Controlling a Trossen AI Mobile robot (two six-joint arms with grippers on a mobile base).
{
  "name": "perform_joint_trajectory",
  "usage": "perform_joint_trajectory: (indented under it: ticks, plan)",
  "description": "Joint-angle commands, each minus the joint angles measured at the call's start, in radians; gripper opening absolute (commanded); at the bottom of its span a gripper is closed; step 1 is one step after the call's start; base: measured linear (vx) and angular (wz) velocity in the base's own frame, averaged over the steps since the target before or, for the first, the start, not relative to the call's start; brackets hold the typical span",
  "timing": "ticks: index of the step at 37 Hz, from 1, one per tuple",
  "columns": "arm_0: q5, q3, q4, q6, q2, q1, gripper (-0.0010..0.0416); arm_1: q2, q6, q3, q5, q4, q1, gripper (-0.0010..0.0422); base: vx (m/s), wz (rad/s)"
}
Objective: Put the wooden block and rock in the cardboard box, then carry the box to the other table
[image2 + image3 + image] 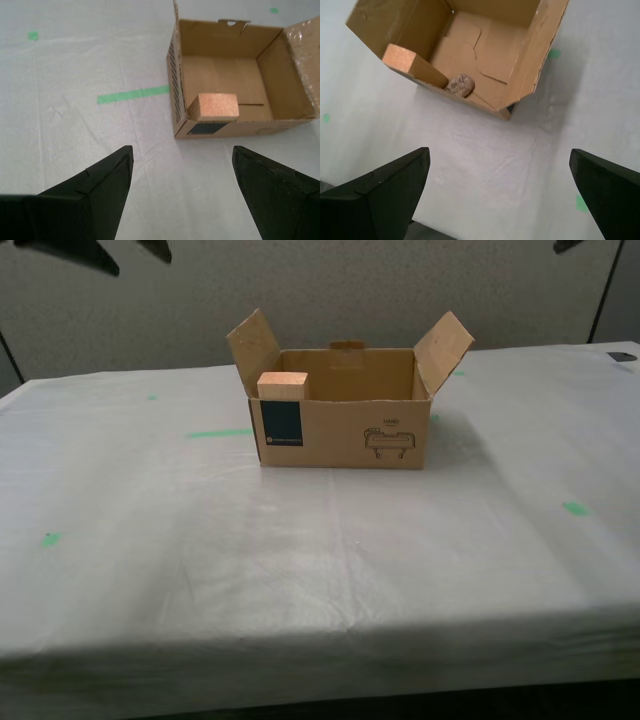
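Observation:
The cardboard box stands open on the other table, its side flaps up and its navy label facing the exterior view. The wooden block leans in the box corner above that label, its top poking over the rim; it also shows as the wooden block and the wooden block. The rock lies on the box floor beside the block, hidden in the other views. My first gripper and my second gripper hang open above the cover, apart from the cardboard box, holding nothing.
Green tape marks dot the wrinkled pale cover, one strip lying beside the box. Dark arm parts show at the exterior view's top corners. The table's near edge runs across the exterior view's bottom.

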Motion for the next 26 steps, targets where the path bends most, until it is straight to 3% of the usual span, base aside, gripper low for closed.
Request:
perform_joint_trajectory:
  ticks: [1, 14, 19, 26]
  plan:
    - [0.001, -0.054, 0.048, 0.002, -0.01, 0.001, 0.039, 0.0, 0.0, -0.054, -0.006, 0.044, -0.002, 0.0267, 0.0, 0.0]
    - [0.002, -0.224, 0.236, 0.029, -0.045, 0.005, 0.039, 0.002, 0.028, -0.156, -0.008, 0.159, -0.002, 0.0268, 0.0, 0.0]
    - [0.001, -0.255, 0.256, 0.029, -0.045, 0.005, 0.039, 0.002, 0.059, -0.153, -0.007, 0.168, -0.002, 0.0268, 0.0, 0.0]
    - [0.001, -0.273, 0.256, 0.029, -0.045, 0.005, 0.039, 0.002, 0.061, -0.154, -0.007, 0.169, -0.002, 0.0268, 0.0, 0.0]
